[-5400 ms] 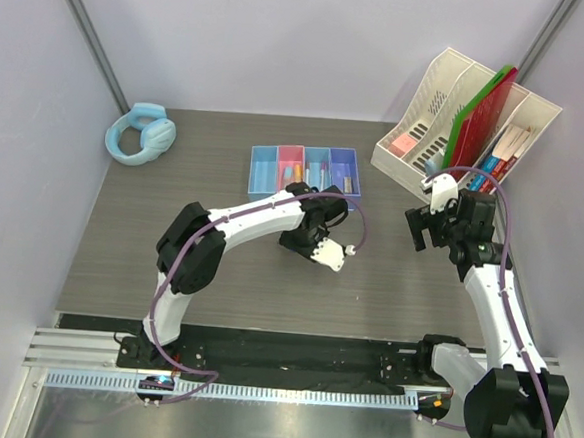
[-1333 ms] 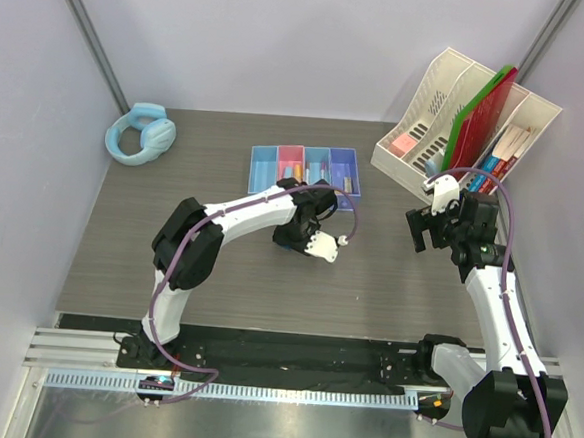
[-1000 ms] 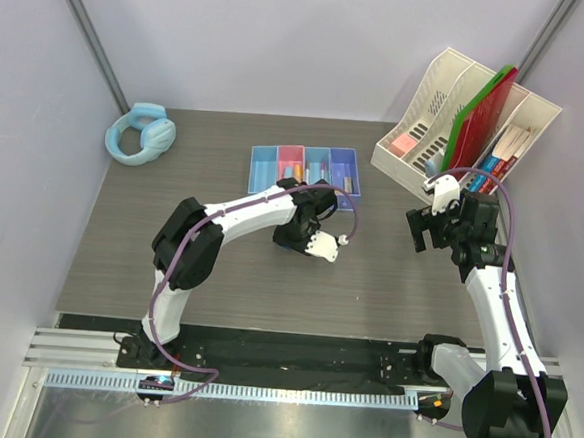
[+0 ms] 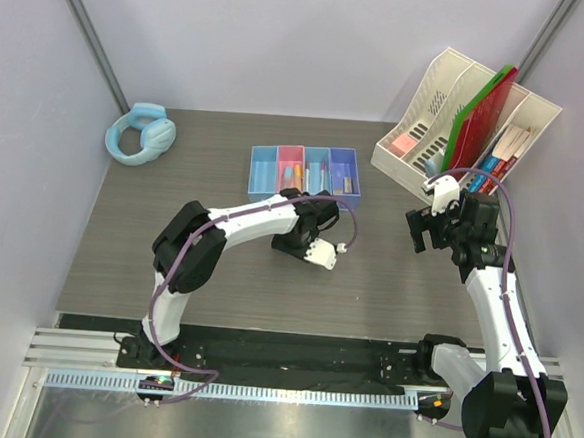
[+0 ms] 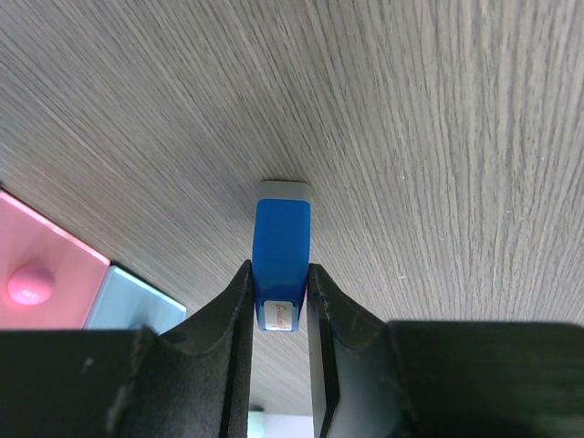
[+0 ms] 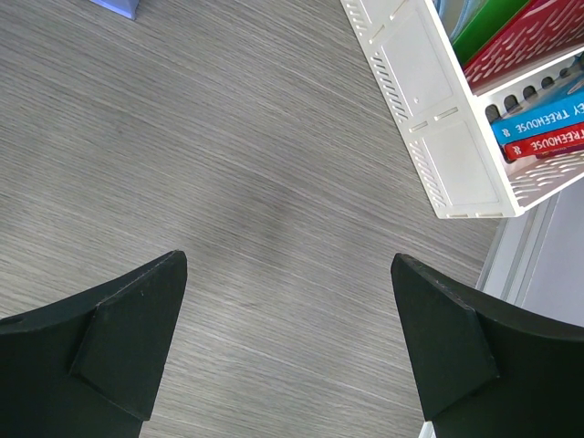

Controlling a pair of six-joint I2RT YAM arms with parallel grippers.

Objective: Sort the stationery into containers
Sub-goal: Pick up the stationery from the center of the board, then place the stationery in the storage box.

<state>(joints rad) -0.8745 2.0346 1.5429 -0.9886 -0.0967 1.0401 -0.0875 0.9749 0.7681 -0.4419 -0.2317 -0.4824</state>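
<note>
In the left wrist view my left gripper is shut on a blue block with a pale far end, which points at the grey wood table. The containers, a joined row of blue, pink, blue and purple bins, lie just beyond that gripper and hold several small stationery items. Corners of the pink bin and a blue bin show at lower left of the wrist view. Near the file organiser, my right gripper hangs open over bare table, with nothing between its fingers.
A cream slotted file organiser with red and green folders and books stands at the back right; its corner is near the right gripper. Light blue headphones lie at the back left.
The left wrist has shifted slightly toward the near edge, still gripping the blue block. The right arm has not moved.
</note>
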